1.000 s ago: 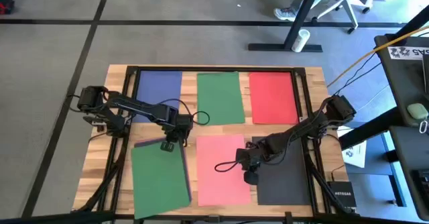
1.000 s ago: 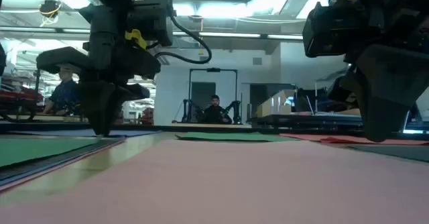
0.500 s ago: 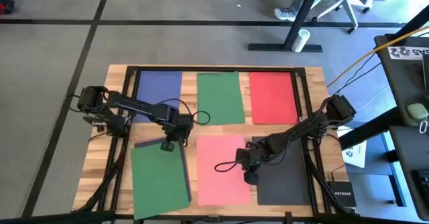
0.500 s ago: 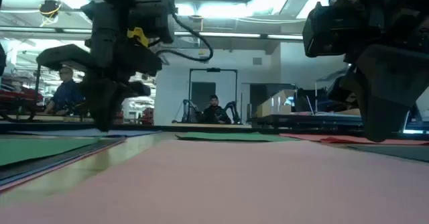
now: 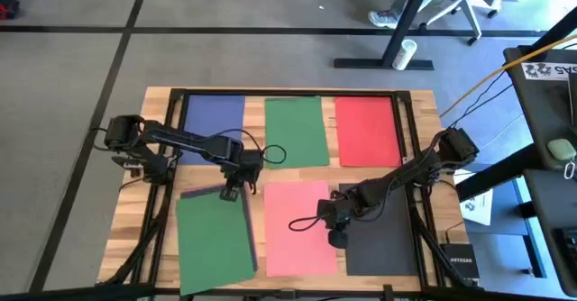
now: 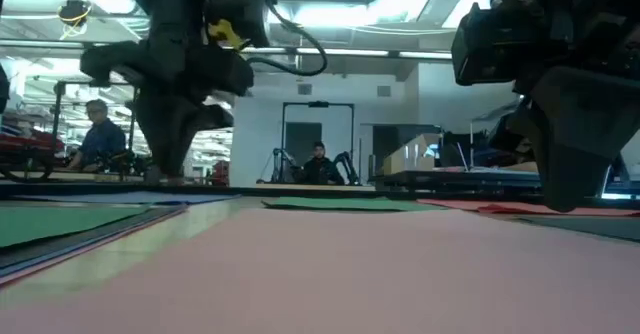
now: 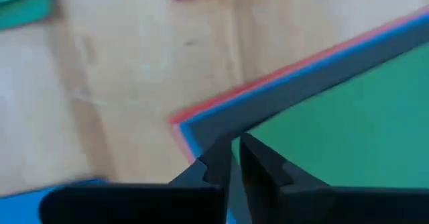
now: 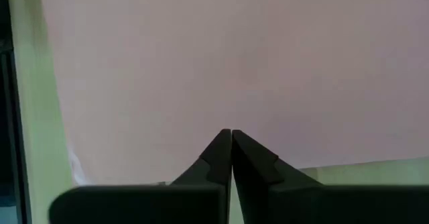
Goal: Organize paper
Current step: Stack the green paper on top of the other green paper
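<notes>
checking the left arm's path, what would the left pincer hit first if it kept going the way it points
Most likely the corner of the stacked sheets: the left pincer, fingers nearly shut, points at the dark grey sheet edged by blue and red under the green sheet. Depth is unclear.

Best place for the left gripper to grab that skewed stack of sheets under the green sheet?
Take the stack of sheets at its exposed far corner, coming from above with the left gripper. There the dark, blue and red edges fan out beyond the green sheet; elsewhere everything lies flat.

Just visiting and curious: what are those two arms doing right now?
Left gripper shut, over corner of green-topped stack. Right gripper shut, at pink sheet edge. Nothing in the way.
</notes>
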Controlling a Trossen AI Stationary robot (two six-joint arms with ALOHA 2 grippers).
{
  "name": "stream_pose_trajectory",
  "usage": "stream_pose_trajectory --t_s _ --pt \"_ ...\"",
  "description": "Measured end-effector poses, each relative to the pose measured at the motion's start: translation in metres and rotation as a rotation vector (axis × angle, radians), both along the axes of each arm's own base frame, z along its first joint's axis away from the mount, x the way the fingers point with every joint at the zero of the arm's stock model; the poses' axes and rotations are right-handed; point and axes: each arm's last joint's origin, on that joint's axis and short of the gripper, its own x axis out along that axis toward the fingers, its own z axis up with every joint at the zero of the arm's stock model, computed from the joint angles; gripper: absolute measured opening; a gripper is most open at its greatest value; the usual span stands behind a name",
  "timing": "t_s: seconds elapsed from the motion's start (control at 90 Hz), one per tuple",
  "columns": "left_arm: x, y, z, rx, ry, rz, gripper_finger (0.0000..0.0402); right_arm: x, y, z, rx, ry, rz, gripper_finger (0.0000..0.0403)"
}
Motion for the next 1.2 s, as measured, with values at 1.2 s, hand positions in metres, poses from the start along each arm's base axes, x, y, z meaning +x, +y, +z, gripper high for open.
stream_pose_trajectory --t_s 1.2 --pt "-0.009 0.004 -0.019 -0.061 0.009 -0.007 0.0122 0.000 0.000 0.000 -0.002 -0.001 0.000 0.0000"
